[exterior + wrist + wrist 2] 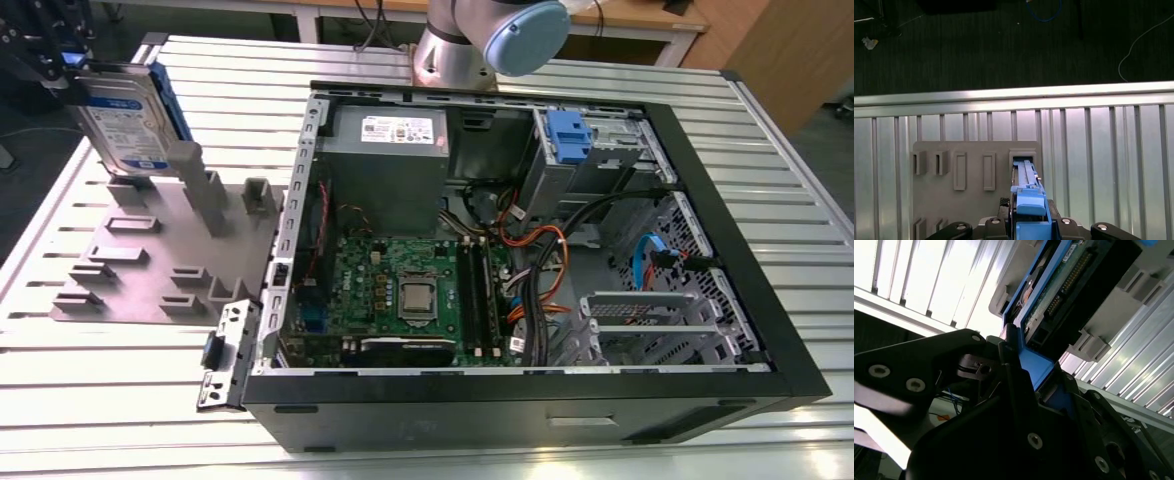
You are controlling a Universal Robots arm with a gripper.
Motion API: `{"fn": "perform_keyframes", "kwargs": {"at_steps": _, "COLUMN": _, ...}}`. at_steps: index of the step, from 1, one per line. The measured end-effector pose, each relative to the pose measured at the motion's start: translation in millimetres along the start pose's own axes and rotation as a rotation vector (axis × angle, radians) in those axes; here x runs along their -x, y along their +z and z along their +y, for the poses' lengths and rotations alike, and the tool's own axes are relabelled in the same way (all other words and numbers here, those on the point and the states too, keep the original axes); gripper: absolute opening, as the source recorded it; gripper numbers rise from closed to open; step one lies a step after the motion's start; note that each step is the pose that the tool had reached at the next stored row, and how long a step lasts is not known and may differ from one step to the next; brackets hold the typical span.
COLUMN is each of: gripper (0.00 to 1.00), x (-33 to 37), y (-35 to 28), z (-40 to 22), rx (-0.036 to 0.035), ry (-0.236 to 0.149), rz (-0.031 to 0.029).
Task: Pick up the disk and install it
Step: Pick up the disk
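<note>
In the exterior view the disk (127,115), a silver drive with a white-and-blue label and a blue frame, hangs upright at the far left. My gripper (60,62) is shut on its upper end. The disk's lower end sits at the top of the tall slot of the grey slotted holder (147,260); I cannot tell whether it is still inside. The second wrist view shows my gripper (1021,370) clamped on the blue handle, with the disk (1054,290) extending beyond it. Seen end-on in the first wrist view, the disk (1026,192) stands over the holder (974,200).
An open computer case (534,400) lies on the slatted metal table (107,400) to the exterior view's right of the holder. Inside are a motherboard (400,290), cables, and another blue-tabbed drive (571,135) in its grey cage. The arm's base (467,45) stands behind the case.
</note>
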State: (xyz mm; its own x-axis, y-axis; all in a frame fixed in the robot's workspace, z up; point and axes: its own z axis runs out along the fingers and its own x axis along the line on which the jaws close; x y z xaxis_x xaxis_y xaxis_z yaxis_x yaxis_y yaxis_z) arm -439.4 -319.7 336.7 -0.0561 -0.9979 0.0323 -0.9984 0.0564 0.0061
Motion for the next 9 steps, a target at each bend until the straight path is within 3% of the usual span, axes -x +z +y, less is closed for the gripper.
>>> {"fn": "perform_keyframes", "kwargs": {"at_steps": 9, "gripper": 0.36, "x": -0.1, "y": -2.8, "z": 0.0, "rx": 0.0000, "ry": 0.000, "rz": 0.0000}}
